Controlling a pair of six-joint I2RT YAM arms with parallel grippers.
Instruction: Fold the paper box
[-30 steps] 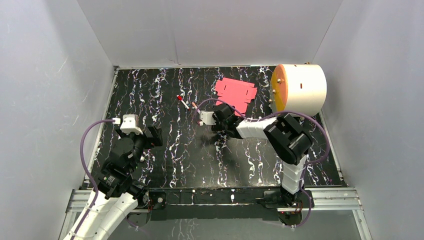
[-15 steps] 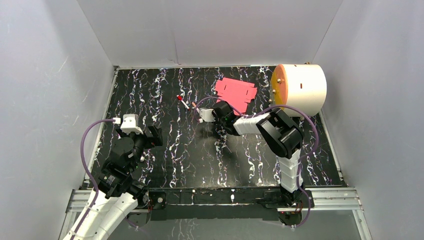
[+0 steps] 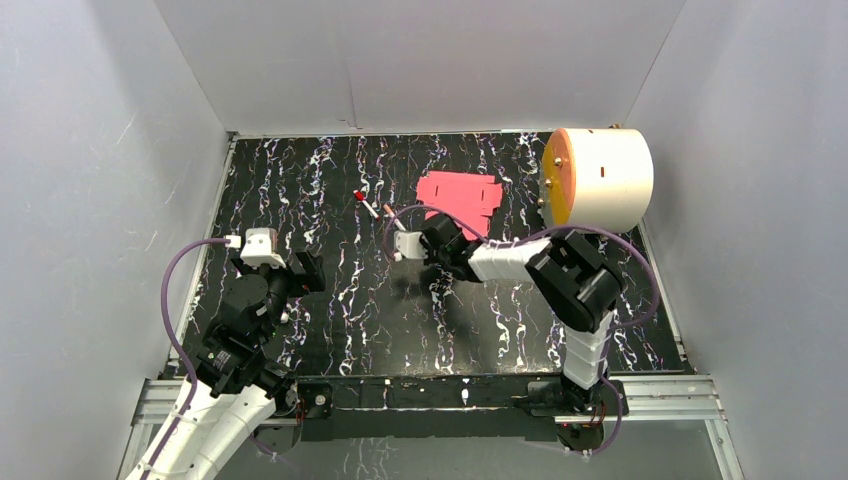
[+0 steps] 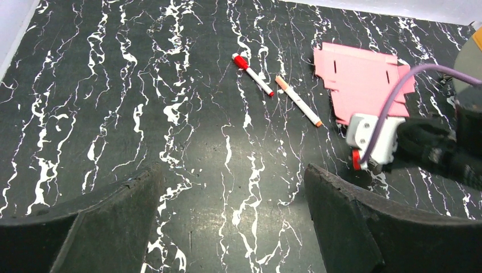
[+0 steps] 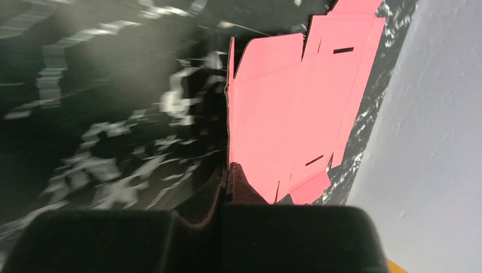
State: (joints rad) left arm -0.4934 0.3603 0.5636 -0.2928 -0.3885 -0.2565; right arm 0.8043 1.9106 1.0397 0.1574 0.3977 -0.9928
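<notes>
The paper box (image 3: 460, 190) is a flat pink die-cut sheet with flaps and slits, lying at the back middle of the black marbled table. My right gripper (image 3: 448, 224) reaches over the sheet's near left edge. In the right wrist view the sheet (image 5: 284, 114) stretches away from my right gripper (image 5: 227, 173), whose jaws are shut on the card's edge. The left wrist view shows the sheet (image 4: 358, 85) beyond the right arm's wrist. My left gripper (image 3: 308, 270) hovers over bare table at the left; there the left gripper (image 4: 233, 170) is wide open and holds nothing.
Two thin pens, one red-capped (image 3: 366, 203) and one orange-tipped (image 3: 391, 215), lie just left of the sheet; they also show as the red-capped pen (image 4: 253, 74) and orange-tipped pen (image 4: 298, 100). A big white cylinder with an orange face (image 3: 600, 180) stands at the back right. White walls enclose the table.
My right gripper has closed from open onto the sheet's edge, and the sheet has shifted to the left with it. The left arm has not moved.
</notes>
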